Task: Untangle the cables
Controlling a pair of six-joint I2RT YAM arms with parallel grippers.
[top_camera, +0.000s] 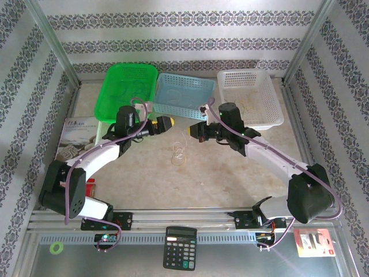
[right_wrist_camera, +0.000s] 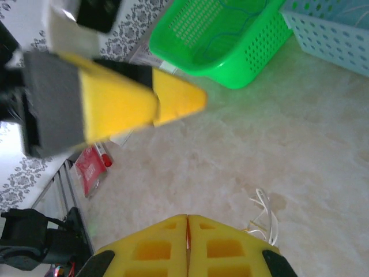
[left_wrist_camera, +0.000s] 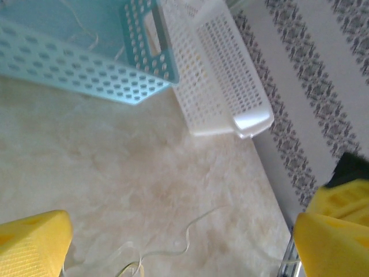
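A small tangle of thin whitish and yellow-orange cables (top_camera: 179, 153) lies on the beige table between the two grippers. My left gripper (top_camera: 170, 123) hovers just left of and behind it, yellow fingers (left_wrist_camera: 31, 245) spread wide and open, with a whitish strand (left_wrist_camera: 193, 234) on the table between them. My right gripper (top_camera: 193, 131) hangs high above the table, right of and behind the tangle, its yellow jaws (right_wrist_camera: 187, 248) pressed shut. The loops (right_wrist_camera: 265, 216) lie left of and in front of its fingertips. A thin blue-green wire (right_wrist_camera: 230, 23) rests inside the green basket (right_wrist_camera: 253, 63).
Three baskets line the back: green basket (top_camera: 130, 89), blue basket (top_camera: 184, 95) and white basket (top_camera: 251, 98). A booklet (top_camera: 78, 135) and a red packet (right_wrist_camera: 89, 167) lie at the left. A calculator (top_camera: 180, 248) sits on the front rail.
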